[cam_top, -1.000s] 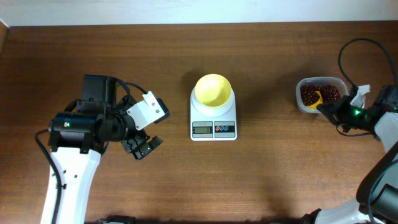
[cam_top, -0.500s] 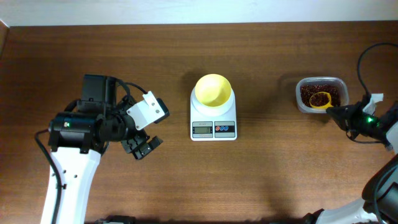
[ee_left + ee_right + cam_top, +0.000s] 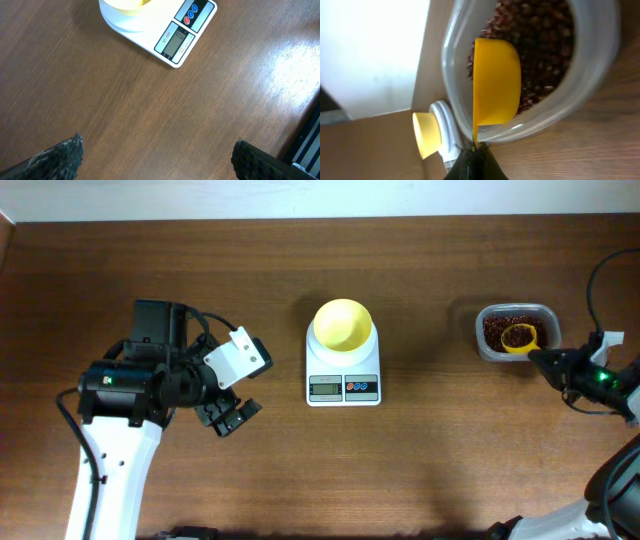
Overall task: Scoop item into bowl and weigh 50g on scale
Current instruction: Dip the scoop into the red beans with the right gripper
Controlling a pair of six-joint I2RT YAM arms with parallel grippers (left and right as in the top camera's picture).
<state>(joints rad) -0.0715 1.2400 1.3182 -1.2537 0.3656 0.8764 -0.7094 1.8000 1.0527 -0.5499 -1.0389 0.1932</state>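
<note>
1. your left gripper point(image 3: 228, 417) hangs above bare table point(image 3: 430, 470) on the left side, well apart from everything else. in the left wrist view its fingers point(image 3: 55, 159) are spread wide with only wood grain between them, so it is released and holds nothing.
2. your right gripper point(image 3: 543, 360) is at the right edge of the table, just beside the clear container point(image 3: 487, 352). in the right wrist view its dark fingertips are clenched on the thin handle of the yellow scoop point(image 3: 495, 82).
3. the scoop's cup point(image 3: 518, 338) sits over the near right part of the container, and from overhead it carries a load of beans point(image 3: 497, 327). you cannot tell whether the cup touches the heap below or floats just above it.
4. the rest of the beans lie as a dark red-brown heap inside the container, filling it around the scoop point(image 3: 545, 45).
5. the white scale point(image 3: 343, 388) stands at the middle of the table, between your two arms, with its grey display and red and blue buttons along the near edge.
6. the pale yellow bowl point(image 3: 343, 323) rests upright on the far part of the scale, well apart from the container.
</note>
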